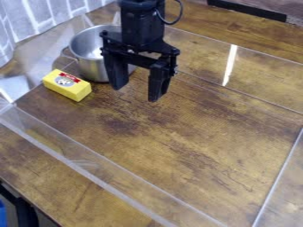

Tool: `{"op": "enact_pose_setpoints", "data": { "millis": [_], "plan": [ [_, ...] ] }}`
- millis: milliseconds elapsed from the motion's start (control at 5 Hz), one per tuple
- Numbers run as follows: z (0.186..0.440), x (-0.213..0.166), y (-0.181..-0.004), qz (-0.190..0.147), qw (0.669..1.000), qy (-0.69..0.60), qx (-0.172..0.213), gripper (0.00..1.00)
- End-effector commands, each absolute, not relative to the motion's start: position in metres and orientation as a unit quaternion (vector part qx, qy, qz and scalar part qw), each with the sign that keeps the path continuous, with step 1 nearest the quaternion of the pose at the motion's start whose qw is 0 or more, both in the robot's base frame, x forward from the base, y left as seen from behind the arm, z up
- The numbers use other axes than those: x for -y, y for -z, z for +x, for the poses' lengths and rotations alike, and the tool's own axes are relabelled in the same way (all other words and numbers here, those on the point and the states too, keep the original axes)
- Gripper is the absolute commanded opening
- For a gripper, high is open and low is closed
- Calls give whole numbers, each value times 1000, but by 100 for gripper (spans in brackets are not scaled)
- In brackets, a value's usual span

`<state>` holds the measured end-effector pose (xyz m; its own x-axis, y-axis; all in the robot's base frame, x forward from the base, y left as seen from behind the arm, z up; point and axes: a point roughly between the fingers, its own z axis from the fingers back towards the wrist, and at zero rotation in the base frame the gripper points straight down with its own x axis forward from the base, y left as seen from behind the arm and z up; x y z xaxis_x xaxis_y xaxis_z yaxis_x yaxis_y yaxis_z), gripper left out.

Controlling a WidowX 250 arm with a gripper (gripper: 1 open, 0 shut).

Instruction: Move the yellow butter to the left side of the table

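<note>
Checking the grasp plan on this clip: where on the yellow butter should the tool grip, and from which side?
Come from above and close on the two long sides of the yellow butter. It lies flat on the table, a low block set diagonally, so the open tool probably needs turning to match.

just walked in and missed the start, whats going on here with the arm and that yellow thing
A single robot arm hangs over a dark wood table with its gripper pointing down, the jaws wide open and holding nothing. The yellow butter lies on the table to the gripper's left in the picture, untouched, just in front of a steel pot. The gripper sits beside the pot, not yet over the butter, so the pickup has not started.
</note>
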<state>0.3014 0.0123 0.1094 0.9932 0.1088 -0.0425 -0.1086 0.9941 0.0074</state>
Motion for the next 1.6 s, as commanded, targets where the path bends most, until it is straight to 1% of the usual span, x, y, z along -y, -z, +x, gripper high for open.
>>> {"op": "enact_pose_setpoints", "data": {
  "millis": [0, 200, 400, 600, 800, 1200, 1400],
  "plan": [
    [313, 2, -130, 4, 999, -53, 5, 100],
    [309, 8, -127, 4, 1000, -31, -2, 100],
    [306, 6, -121, 4, 1000, -14, -14, 100],
    [300, 14, -114, 4, 1000, 9, -24, 100],
    [301, 18, -117, 6, 1000, 18, -11, 100],
    [300, -8, -123, 13, 1000, -22, -5, 100],
    [312, -8, -128, 11, 999, -46, 12, 100]
  ]
}}
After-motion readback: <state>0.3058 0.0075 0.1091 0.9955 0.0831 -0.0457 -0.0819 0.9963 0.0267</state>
